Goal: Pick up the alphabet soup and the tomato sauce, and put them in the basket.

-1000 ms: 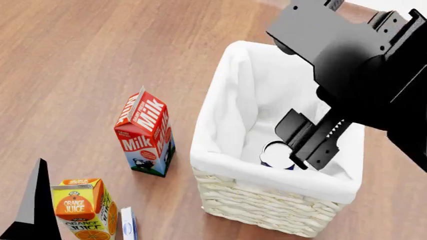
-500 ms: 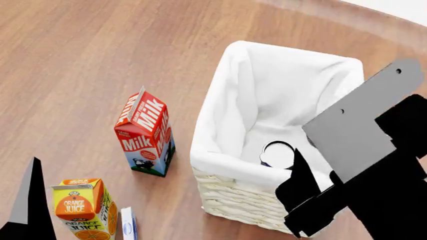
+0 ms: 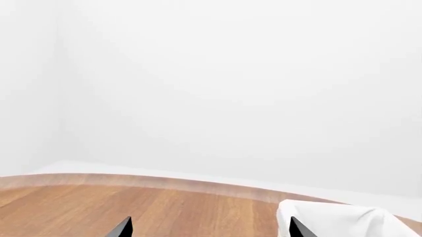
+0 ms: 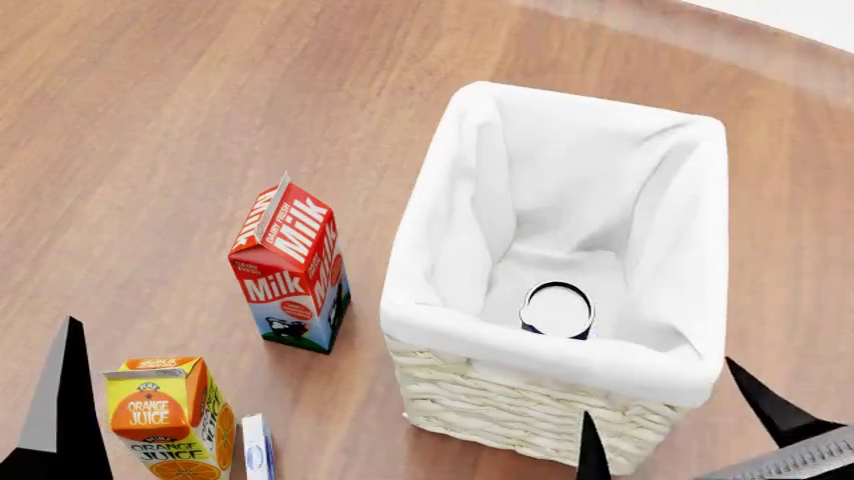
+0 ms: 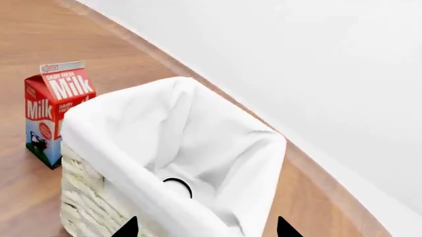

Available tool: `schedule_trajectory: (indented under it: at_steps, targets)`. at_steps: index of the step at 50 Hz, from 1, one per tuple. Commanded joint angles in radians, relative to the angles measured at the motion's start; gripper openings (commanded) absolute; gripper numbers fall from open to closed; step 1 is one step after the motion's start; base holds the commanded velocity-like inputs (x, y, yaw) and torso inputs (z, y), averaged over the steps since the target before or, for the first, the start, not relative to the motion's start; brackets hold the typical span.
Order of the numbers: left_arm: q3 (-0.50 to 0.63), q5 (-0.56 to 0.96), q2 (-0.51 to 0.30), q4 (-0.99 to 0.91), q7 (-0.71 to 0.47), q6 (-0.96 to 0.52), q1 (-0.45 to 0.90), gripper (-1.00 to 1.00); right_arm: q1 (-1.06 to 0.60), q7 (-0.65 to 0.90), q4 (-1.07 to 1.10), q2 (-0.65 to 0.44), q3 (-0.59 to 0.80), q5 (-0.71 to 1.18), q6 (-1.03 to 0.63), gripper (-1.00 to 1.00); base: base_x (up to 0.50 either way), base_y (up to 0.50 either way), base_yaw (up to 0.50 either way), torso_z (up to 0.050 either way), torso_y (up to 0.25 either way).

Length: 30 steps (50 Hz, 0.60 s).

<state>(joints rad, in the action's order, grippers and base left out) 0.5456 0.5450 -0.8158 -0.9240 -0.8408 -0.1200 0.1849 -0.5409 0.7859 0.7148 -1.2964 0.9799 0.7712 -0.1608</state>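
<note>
Basket (image 4: pixel 667 365): the cream wicker basket, lined with white cloth folded over the rim, is taken as the landmark. It stands upright on the wooden table (image 4: pixel 160 110). From the right wrist view its near corner (image 5: pixel 86 123) is seen close below that camera.

A milk carton (image 4: pixel 291 265) stands upright just beside the basket, on the left arm's side, apart from the wicker. An orange juice carton (image 4: pixel 167 418) stands further out on the same side, well apart from the basket, with a thin white-and-blue item beside it that is cropped and not identified.

Soup can (image 4: pixel 557 310): one can with a pale lid and dark blue side is seen upright on the basket floor, near the wall closest to the robot. That half of the task is judged done.

Tomato sauce: no red-and-green can is found in any view; its place cannot be told.

Right gripper (image 4: pixel 694 425): two dark fingertips are seen just outside the basket's near wall, spread apart with nothing between them. Left gripper (image 3: pixel 209 229): two tips are likewise set apart, empty, with the basket's cloth rim (image 3: pixel 329 217) beside one.

Step in hand, judged: locating the second can. The head view should be swung off the basket until the red label is found; the fingers should be kept wide until the can is centred between them.
</note>
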Motion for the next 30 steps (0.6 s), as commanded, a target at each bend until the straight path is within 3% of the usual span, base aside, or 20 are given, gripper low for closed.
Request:
schedule_trajectory:
  at_steps: [1, 7, 13, 30]
  targets:
    - [0.003, 0.0, -0.003, -0.007, -0.004, -0.004, 0.002, 1.0, 0.24, 0.135, -0.046, 0.01, 0.086, -0.253, 0.285, 1.0, 0.0, 0.0, 0.0, 0.0, 0.0]
    - [0.009, -0.007, 0.002, -0.003, -0.001, -0.003, 0.004, 1.0, 0.354, 0.228, -0.135, 0.064, 0.144, -0.461, 0.404, 1.0, 0.0, 0.0, 0.0, 0.0, 0.0]
    - [0.014, -0.009, 0.004, -0.002, 0.0, -0.006, 0.006, 1.0, 0.412, 0.257, -0.189, 0.109, 0.179, -0.537, 0.459, 1.0, 0.0, 0.0, 0.0, 0.0, 0.0]
    - [0.014, -0.006, 0.0, 0.0, -0.002, -0.002, 0.006, 1.0, 0.448, 0.124, -0.307, 0.196, 0.254, -0.559, 0.57, 1.0, 0.0, 0.0, 0.0, 0.0, 0.0]
